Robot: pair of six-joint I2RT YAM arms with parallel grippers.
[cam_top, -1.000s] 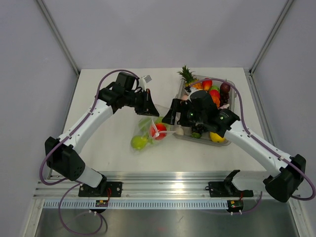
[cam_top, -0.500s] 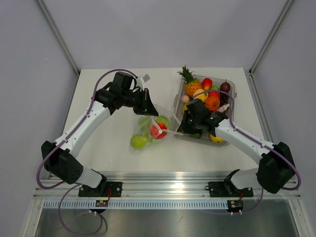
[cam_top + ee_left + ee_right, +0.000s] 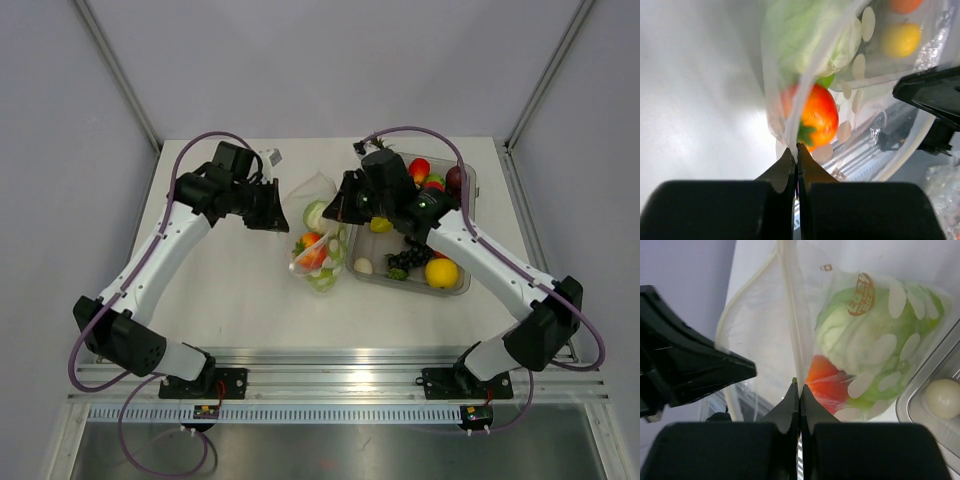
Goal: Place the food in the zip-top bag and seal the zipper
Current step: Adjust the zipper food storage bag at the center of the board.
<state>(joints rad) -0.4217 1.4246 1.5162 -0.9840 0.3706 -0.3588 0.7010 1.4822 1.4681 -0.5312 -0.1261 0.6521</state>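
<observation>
The zip-top bag (image 3: 318,240) hangs stretched between both grippers over the table's middle. Inside it sit food pieces: a pale green cabbage (image 3: 865,335), a red-orange piece (image 3: 815,115) and a green apple (image 3: 322,281). My left gripper (image 3: 796,150) is shut on the bag's left mouth edge. On the opposite edge my right gripper (image 3: 799,387) is shut, right on the pale zipper (image 3: 790,315) strip. In the top view the left gripper (image 3: 275,212) and right gripper (image 3: 340,205) stand a short way apart, with the bag's mouth between them.
A rigid clear tray (image 3: 465,285) stands right of the bag, holding a yellow fruit (image 3: 440,272), dark grapes (image 3: 408,258), a white egg-like piece (image 3: 363,266) and red pieces (image 3: 420,168). The right arm reaches over the tray's far end.
My right gripper left the tray, swung left to the bag's mouth and shut on its edge. The bag rose and shifted right. The left arm drew back a little, still gripping.
</observation>
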